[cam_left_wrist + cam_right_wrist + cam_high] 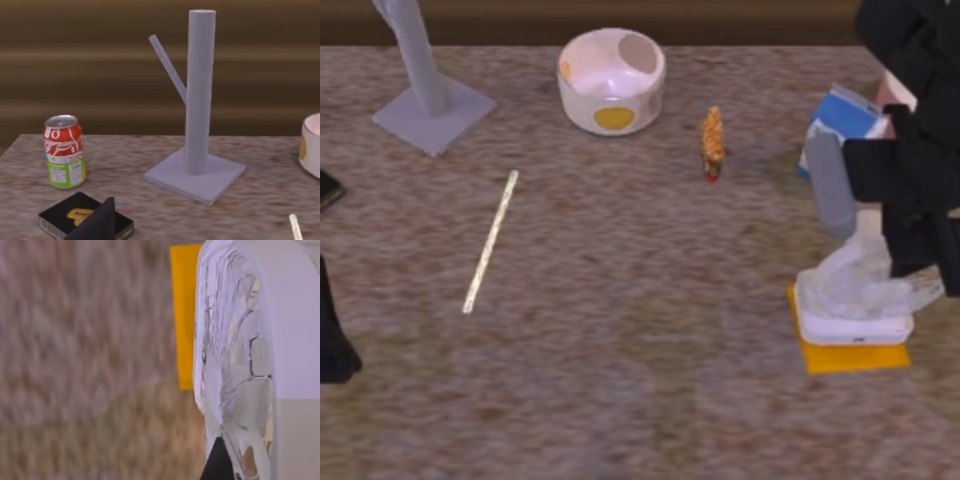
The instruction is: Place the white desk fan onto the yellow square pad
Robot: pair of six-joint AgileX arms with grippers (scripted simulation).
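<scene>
The white desk fan stands on its rectangular base on the yellow square pad at the table's right side. The pad shows as a strip along the base's front and left edges. My right gripper is right over the fan's cage head, and the black arm hides part of it. In the right wrist view the wire cage fills the right part of the picture very close up, with the yellow square pad beyond it. My left gripper is parked at the table's left edge, open and holding nothing.
A blue-and-white milk carton stands just behind the fan. A white bowl with a yellow dot, a small orange figure, a pale stick and a grey stand lie farther left. A soda can and a black box show near the left gripper.
</scene>
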